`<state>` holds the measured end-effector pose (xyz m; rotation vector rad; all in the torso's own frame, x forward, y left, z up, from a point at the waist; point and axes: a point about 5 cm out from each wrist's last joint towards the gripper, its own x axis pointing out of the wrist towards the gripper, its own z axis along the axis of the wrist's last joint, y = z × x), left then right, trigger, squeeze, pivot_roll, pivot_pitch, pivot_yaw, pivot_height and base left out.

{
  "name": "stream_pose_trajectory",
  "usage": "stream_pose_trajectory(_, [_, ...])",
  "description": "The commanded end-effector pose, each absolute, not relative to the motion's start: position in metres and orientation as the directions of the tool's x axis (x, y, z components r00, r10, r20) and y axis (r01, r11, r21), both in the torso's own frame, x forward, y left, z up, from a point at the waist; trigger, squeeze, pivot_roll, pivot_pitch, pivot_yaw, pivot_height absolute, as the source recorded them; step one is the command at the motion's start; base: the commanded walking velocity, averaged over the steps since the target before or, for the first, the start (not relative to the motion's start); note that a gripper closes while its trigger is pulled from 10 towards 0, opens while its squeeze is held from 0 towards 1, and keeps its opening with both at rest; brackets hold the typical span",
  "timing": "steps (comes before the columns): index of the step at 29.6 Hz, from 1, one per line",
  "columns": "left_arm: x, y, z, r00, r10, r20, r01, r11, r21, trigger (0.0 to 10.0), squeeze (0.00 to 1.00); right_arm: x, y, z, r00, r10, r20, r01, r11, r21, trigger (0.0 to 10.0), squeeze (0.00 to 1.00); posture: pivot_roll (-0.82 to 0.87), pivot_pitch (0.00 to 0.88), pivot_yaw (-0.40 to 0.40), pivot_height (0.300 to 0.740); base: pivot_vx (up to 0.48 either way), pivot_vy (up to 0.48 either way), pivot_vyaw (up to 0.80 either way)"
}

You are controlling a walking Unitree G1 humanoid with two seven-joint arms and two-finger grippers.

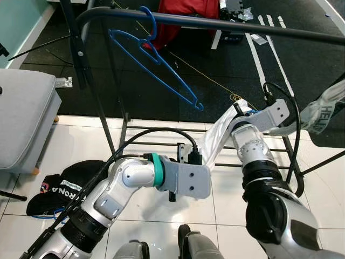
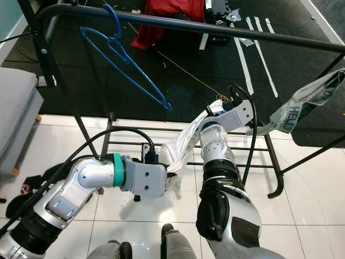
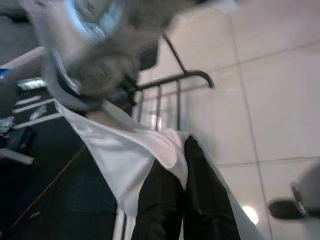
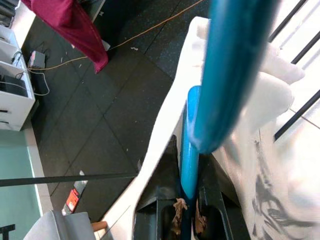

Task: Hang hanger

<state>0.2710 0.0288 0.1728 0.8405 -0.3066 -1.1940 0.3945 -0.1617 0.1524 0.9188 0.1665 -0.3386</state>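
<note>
Plastic is what this job turns on: a blue hanger point(image 4: 190, 145) runs down between the right gripper point(image 4: 189, 212)'s two black fingers, which stand nearly closed with the thin blue bar pinched between them, white garment point(image 1: 218, 137) draped over it and spilling toward the left gripper point(image 3: 182, 200). That left gripper's fingers lie close together around a fold of the white cloth, apparently holding it. Both grippers sit low, in front of the clothes rack's bottom rungs over the white tiled floor point(image 1: 151, 216), well below the black top rail point(image 1: 226, 24), where another blue hanger point(image 1: 156, 67) already hangs tilted by its hook. The held hanger looks light, stiff and smooth, so it may well twist or slide in a two-finger pinch; a hold near the neck, just under the hook, should keep the hook steady for the rail. The garment is soft and limp and adds little weight, but it can slip off the shoulders or snag on the rungs, so the left gripper is best kept on a gathered fold. A black printed garment lies on the floor beside a grey seat point(image 1: 24, 118).
</note>
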Motion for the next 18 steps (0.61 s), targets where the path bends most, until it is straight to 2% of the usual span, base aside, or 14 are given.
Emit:
stream_pose_trajectory(1, [0.271, 0.018, 0.182, 0.37, -0.915, -0.158, 0.688, 0.156, 0.709, 10.0, 0.0, 0.397, -0.155, 0.159, 0.947, -0.201, -0.253, 0.323, 0.576, 0.751, 0.0, 0.0, -0.04, 0.152, -0.03, 0.74, 0.0, 0.0, 0.0])
stream_pose_trajectory(8, [0.271, 0.017, 0.185, 0.375, -0.915, -0.147, 0.703, 0.178, 0.689, 10.0, 0.0, 0.397, -0.146, 0.158, 0.953, -0.159, -0.257, 0.301, 0.579, 0.758, 0.0, 0.0, -0.04, 0.152, -0.03, 0.74, 0.0, 0.0, 0.0])
stream_pose_trajectory(16, [0.27, 0.02, 0.177, 0.378, -0.903, -0.205, 0.721, 0.148, 0.677, 10.0, 0.0, 0.397, -0.139, 0.16, 0.961, -0.13, -0.243, 0.271, 0.604, 0.75, 0.0, 0.0, -0.04, 0.153, -0.03, 0.74, 0.0, 0.0, 0.0])
stream_pose_trajectory(17, [0.27, 0.021, 0.176, 0.376, -0.902, -0.214, 0.741, 0.154, 0.653, 10.0, 1.0, 0.397, -0.14, 0.16, 0.961, -0.132, -0.243, 0.272, 0.605, 0.749, 0.0, 0.0, -0.04, 0.153, -0.03, 0.74, 0.0, 0.0, 0.0])
stream_pose_trajectory(18, [0.27, 0.021, 0.176, 0.376, -0.902, -0.214, 0.741, 0.154, 0.653, 10.0, 1.0, 0.397, -0.14, 0.16, 0.961, -0.132, -0.243, 0.272, 0.605, 0.749, 0.0, 0.0, -0.04, 0.153, -0.03, 0.74, 0.0, 0.0, 0.0])
